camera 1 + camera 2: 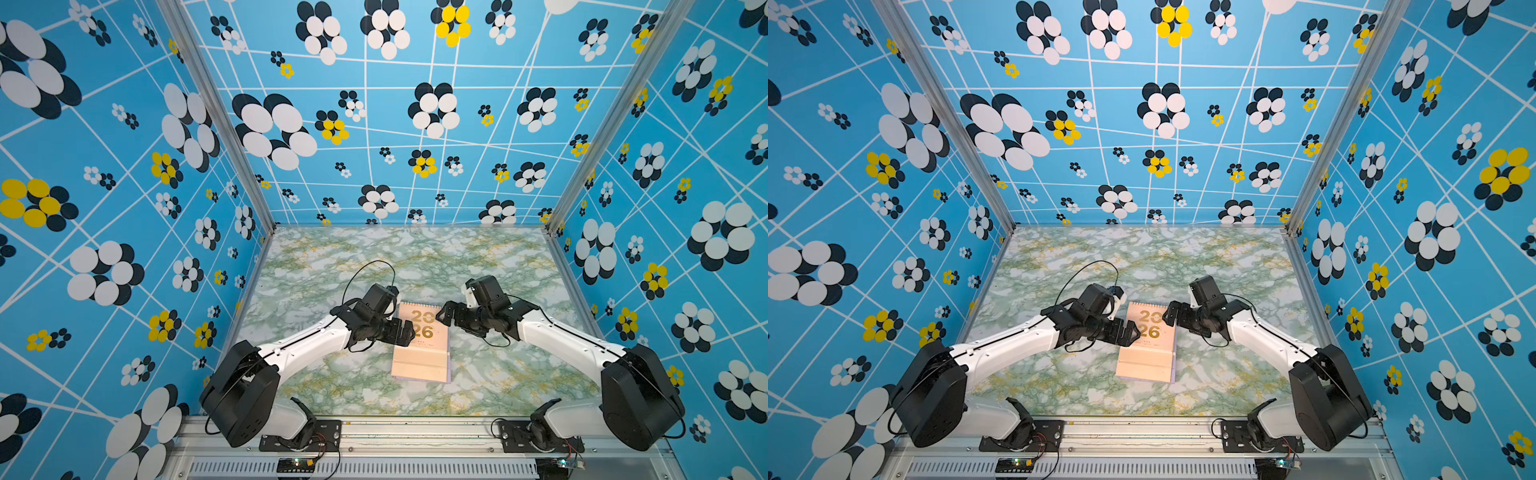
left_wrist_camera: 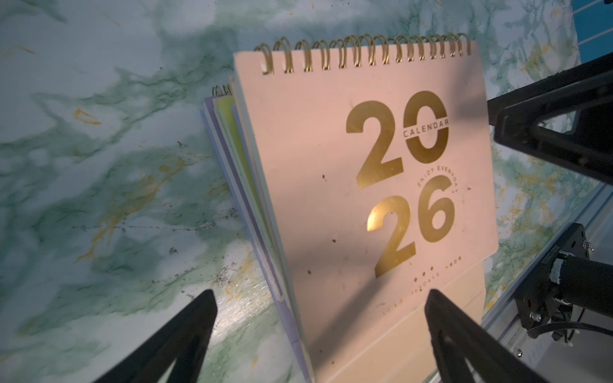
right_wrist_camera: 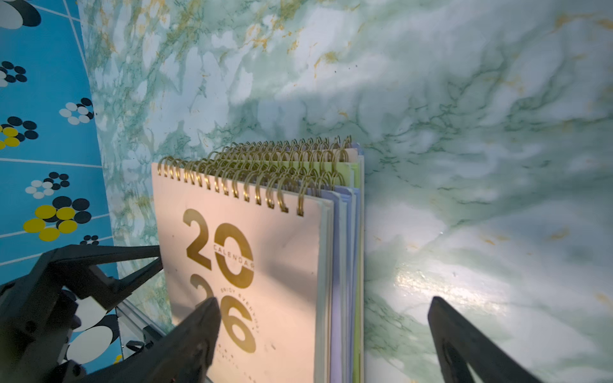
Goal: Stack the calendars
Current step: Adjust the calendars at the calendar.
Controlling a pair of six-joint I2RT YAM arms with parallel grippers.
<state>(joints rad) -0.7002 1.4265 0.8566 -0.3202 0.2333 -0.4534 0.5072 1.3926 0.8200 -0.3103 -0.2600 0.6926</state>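
The calendars (image 1: 420, 355) (image 1: 1145, 360) lie in one pile at the middle of the marble table, a peach-pink cover with gold "20 26" on top. Lavender and yellow-green edges (image 2: 229, 132) (image 3: 351, 238) show under that top cover (image 2: 331, 205) (image 3: 285, 252), and the spiral bindings point toward the back wall. My left gripper (image 1: 405, 332) (image 1: 1129, 334) (image 2: 321, 295) hovers open over the pile's left edge. Over the pile's far right corner, my right gripper (image 1: 446, 316) (image 1: 1170, 318) (image 3: 325, 301) is open too. Neither holds anything.
Blue flower-patterned walls (image 1: 124, 249) close in the table (image 1: 332, 270) on three sides. An aluminium rail (image 1: 415, 432) with both arm bases runs along the front edge. Each wrist view shows the opposite gripper close by across the pile.
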